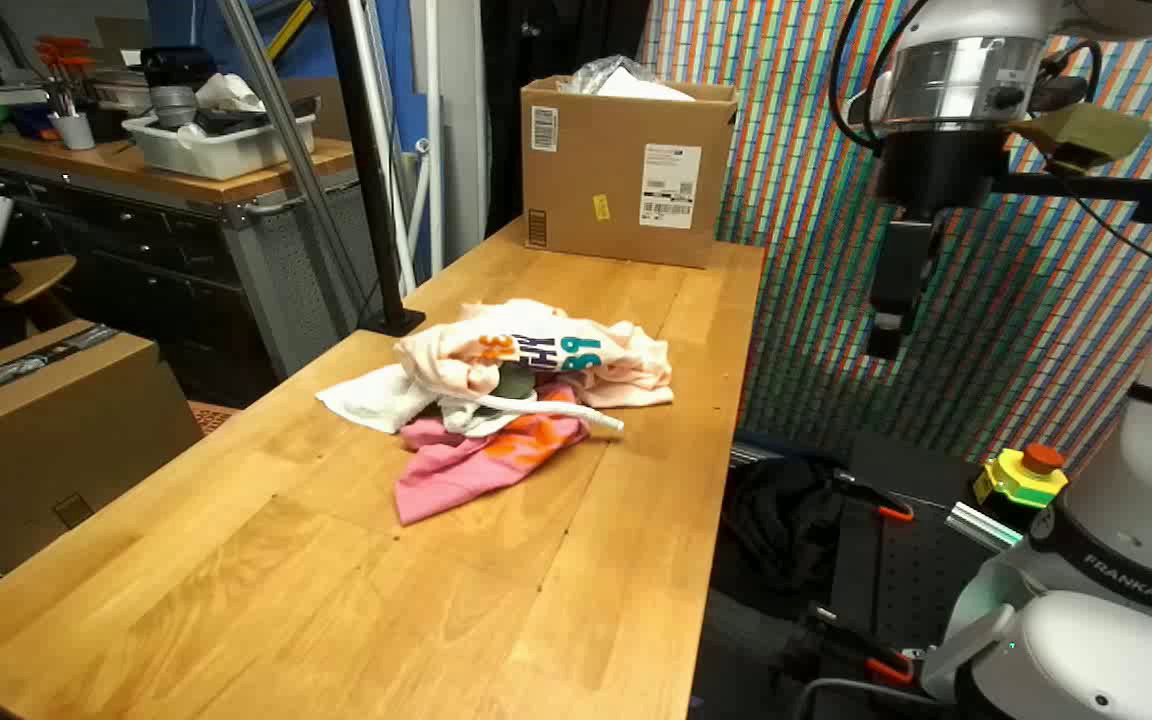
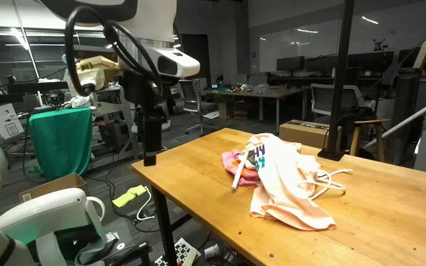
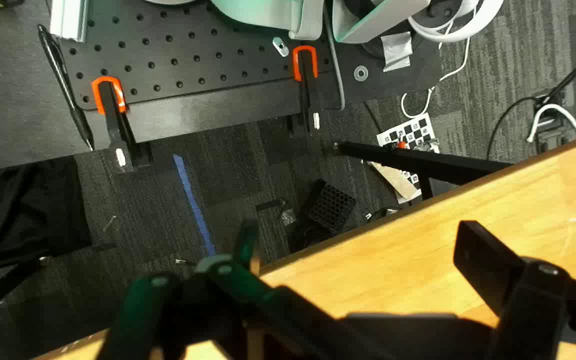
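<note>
My gripper (image 3: 360, 247) stands open with nothing between its dark fingers (image 3: 488, 260). It hangs pointing down, near the table's long edge, and the wrist view shows that edge running below it. In both exterior views the gripper (image 1: 884, 340) (image 2: 150, 159) is well apart from a heap of cloth on the wooden table (image 1: 336, 600). On top of the heap lies a crumpled peach garment (image 1: 626, 365) (image 2: 290, 195) with coloured lettering. A pink and orange cloth (image 1: 461, 475) and a white cloth (image 1: 366, 400) stick out from under it. A thick white cord (image 1: 586, 415) crosses the front.
A large cardboard box (image 1: 626, 180) stands at one end of the table. A black post (image 2: 340, 81) rises from the edge beyond the cloth. Beside the robot base, orange-tipped clamps (image 3: 110, 107) grip a black perforated plate (image 3: 193, 60). A yellow emergency stop (image 1: 1021, 480) sits near the base.
</note>
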Motion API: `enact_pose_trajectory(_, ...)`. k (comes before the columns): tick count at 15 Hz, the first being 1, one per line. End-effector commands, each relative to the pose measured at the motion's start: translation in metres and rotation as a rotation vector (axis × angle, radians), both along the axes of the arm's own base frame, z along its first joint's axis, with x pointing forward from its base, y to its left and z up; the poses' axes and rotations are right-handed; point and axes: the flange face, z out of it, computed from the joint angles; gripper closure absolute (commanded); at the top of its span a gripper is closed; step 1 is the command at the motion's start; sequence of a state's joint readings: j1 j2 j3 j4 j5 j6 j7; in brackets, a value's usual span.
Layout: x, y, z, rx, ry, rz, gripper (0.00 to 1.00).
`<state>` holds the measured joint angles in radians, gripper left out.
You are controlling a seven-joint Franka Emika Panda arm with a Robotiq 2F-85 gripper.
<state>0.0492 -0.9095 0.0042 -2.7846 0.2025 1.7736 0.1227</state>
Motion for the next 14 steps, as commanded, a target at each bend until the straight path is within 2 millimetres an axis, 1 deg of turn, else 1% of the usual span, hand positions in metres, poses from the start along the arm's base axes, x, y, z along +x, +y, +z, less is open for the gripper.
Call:
enact_pose_trajectory(1,0.0,0.0,0.001,0.0,0.0,0.0,0.0)
enact_pose_trajectory(6,0.001,0.0,0.0,-0.001,0.0,0.0,0.0)
enact_pose_trajectory(8,0.005,0.001,0.001,-0.01,-0.003,0.006,0.0)
enact_pose_trajectory(12,0.028,0.008,0.01,-0.026,-0.002,0.025,0.0)
enact_pose_trajectory(14,0.045,0.016,0.015,-0.035,-0.01,0.04,0.0)
